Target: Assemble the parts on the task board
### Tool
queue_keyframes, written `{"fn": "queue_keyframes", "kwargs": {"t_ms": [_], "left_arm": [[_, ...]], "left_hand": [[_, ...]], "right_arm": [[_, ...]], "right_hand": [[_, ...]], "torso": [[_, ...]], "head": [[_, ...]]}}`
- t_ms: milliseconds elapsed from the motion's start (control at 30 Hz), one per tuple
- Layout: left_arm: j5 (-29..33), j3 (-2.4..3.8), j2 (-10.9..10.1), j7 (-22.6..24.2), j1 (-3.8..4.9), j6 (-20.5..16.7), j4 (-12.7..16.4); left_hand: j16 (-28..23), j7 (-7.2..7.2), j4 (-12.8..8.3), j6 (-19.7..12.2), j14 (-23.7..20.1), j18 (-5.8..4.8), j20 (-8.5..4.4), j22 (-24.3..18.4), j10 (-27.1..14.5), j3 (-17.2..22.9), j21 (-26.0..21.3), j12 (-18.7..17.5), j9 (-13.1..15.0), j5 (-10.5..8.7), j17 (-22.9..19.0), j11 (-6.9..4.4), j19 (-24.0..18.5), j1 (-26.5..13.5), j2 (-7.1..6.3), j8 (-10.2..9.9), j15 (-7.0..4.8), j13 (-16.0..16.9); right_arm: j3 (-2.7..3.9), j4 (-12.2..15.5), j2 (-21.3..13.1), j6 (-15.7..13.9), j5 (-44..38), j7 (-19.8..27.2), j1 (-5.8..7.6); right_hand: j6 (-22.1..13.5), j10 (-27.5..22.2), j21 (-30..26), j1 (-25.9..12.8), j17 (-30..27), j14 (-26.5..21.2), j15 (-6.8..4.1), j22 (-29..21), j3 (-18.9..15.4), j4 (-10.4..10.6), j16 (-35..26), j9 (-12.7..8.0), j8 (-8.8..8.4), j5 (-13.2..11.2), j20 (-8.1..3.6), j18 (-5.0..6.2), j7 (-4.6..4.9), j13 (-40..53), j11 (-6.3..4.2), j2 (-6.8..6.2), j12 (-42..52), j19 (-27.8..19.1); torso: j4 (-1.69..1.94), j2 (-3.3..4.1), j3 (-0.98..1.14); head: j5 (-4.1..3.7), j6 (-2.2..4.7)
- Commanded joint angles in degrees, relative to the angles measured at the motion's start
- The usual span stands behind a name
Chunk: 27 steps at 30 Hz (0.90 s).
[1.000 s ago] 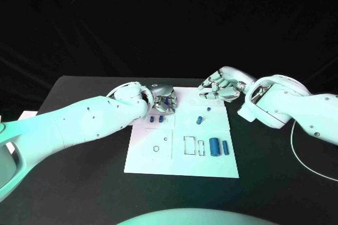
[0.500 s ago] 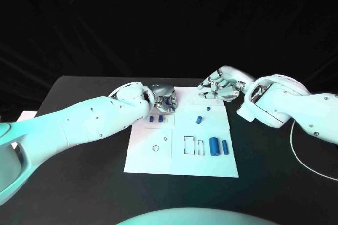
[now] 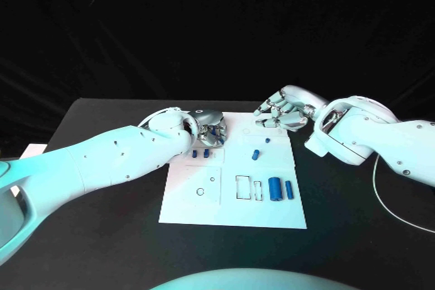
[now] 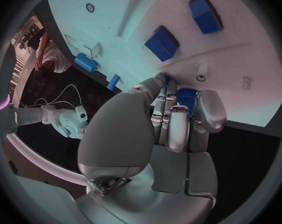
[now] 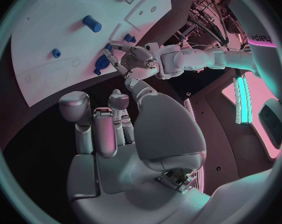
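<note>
1. Left hand (image 3: 210,128) is seen over the far left part of the white board (image 3: 195,205), at about 11 o'clock from the board's middle; its fingers are curled in around a small blue piece (image 4: 186,95), which is held at the fingertips close to the board's surface.
2. Right hand (image 3: 283,112) is held at the board's far edge, at about 1 o'clock; its fingers are bent inward and nothing is seen in them.
3. Two small blue blocks (image 3: 200,153) are set side by side just below the left hand, at about 10 o'clock.
4. A short blue cylinder (image 3: 256,155) lies tilted near the middle of the board, with a tiny blue peg (image 3: 269,139) beyond it toward 1 o'clock.
5. A thick blue cylinder (image 3: 275,189) and a thinner blue rod (image 3: 289,189) are laid side by side at about 4 o'clock, beside outlined rectangles (image 3: 243,187).
6. The board is placed on the black table (image 3: 109,239).
</note>
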Motion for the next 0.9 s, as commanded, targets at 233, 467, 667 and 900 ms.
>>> {"fn": "queue_keyframes", "kwargs": {"t_ms": [233, 467, 667, 900], "left_arm": [[3.13, 1.96, -3.53, -0.48, 0.64, -1.39, 4.52], [5.0, 2.42, -7.42, -1.61, 2.26, 0.27, 7.12], [5.28, 2.41, -9.13, -2.16, 2.58, 2.08, 7.29], [5.34, 2.27, -9.87, -2.26, 2.42, 3.31, 6.83]], "left_hand": [[0.16, 0.11, -0.72, 0.84, 1.07, -1.07, -0.1, 0.61, 0.95, 1.78, 0.67, -1.26, -0.31, -0.53, -0.48, -0.03, 0.41, -0.4, -0.32, -0.45, 0.05, 0.09], [0.17, 0.13, -0.8, 1.06, 1.12, -1.13, -0.08, 0.9, 1.23, 2.03, 1.0, -1.58, -0.38, -0.6, -0.54, -0.02, 0.49, -0.95, -0.5, -0.54, 0.06, 0.12], [0.13, 0.1, -0.84, 1.24, 1.11, -1.14, -0.08, 0.96, 1.41, 2.16, 1.03, -1.72, -0.39, -0.61, -0.65, -0.06, 0.47, -1.17, -0.55, -0.54, 0.05, 0.14], [0.06, 0.06, -0.9, 1.36, 1.08, -1.1, -0.08, 0.92, 1.58, 2.24, 0.9, -1.87, -0.41, -0.64, -0.84, -0.09, 0.39, -1.41, -0.66, -0.57, 0.03, 0.16]], "right_arm": [[0.01, -0.04, -0.06, 0.28, -0.14, 0.18, -0.03], [0.01, -0.02, -0.12, 0.29, -0.14, 0.1, -0.03], [0.01, -0.05, -0.19, 0.27, -0.16, 0.04, -0.03], [0.01, -0.06, -0.15, 0.29, -0.17, 0.05, -0.03]], "right_hand": [[0.23, -0.22, -0.16, -0.14, 1.26, 3.22, -0.43, 0.0, 0.26, 0.19, -0.16, -0.09, 0.25, 0.31, -0.11, 0.12, -0.03, 0.1, 0.07, -0.05, 0.08, -0.23], [0.23, -0.22, -0.16, -0.14, 1.26, 3.22, -0.43, 0.0, 0.26, 0.19, -0.16, -0.09, 0.25, 0.31, -0.11, 0.12, -0.03, 0.1, 0.07, -0.05, 0.08, -0.23], [0.24, -0.21, -0.17, -0.16, 1.23, 3.21, -0.43, -0.02, 0.26, 0.22, -0.19, -0.08, 0.26, 0.3, -0.11, 0.12, -0.03, 0.11, 0.08, -0.07, 0.1, -0.23], [0.24, -0.21, -0.17, -0.16, 1.23, 3.21, -0.43, -0.02, 0.26, 0.22, -0.19, -0.08, 0.26, 0.3, -0.11, 0.12, -0.03, 0.11, 0.08, -0.07, 0.1, -0.23]], "torso": [[0.14, -0.12, 0.02], [0.13, -0.05, 0.04], [0.09, -0.01, -0.09], [0.01, 0.0, -0.05]], "head": [[-0.2, 0.06], [0.05, 0.18], [0.24, 0.23], [0.6, 0.19]]}}
